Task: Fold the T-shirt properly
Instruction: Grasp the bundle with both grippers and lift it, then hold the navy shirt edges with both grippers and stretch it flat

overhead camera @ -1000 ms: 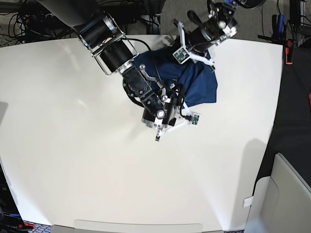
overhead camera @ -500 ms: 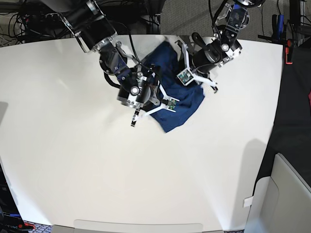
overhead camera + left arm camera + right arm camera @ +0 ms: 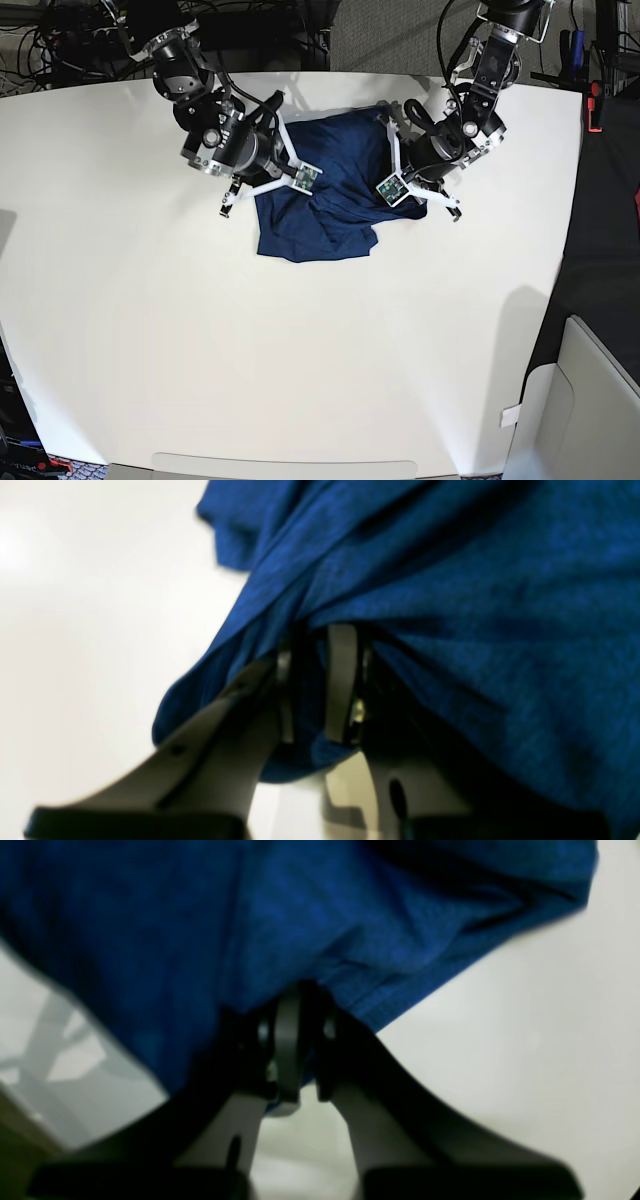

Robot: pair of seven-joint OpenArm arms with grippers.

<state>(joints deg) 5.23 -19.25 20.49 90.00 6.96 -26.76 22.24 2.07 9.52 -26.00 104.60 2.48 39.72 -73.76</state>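
A white counter (image 3: 250, 350) fills most of the base view. Beyond its far edge lie tangled dark cables (image 3: 60, 50). A pale grey bin-like object (image 3: 585, 410) stands off its near right corner.

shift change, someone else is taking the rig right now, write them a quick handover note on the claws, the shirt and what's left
Left claw: shut on the T-shirt, fabric pinched between the fingers.
Right claw: shut on the T-shirt at a hemmed edge.
T-shirt: bunched and wrinkled on the far part of the white table, held between both arms, partly draped from the claws.
Done: both claws have a grip; no neat fold visible.
Left: spread it flat, then fold properly.
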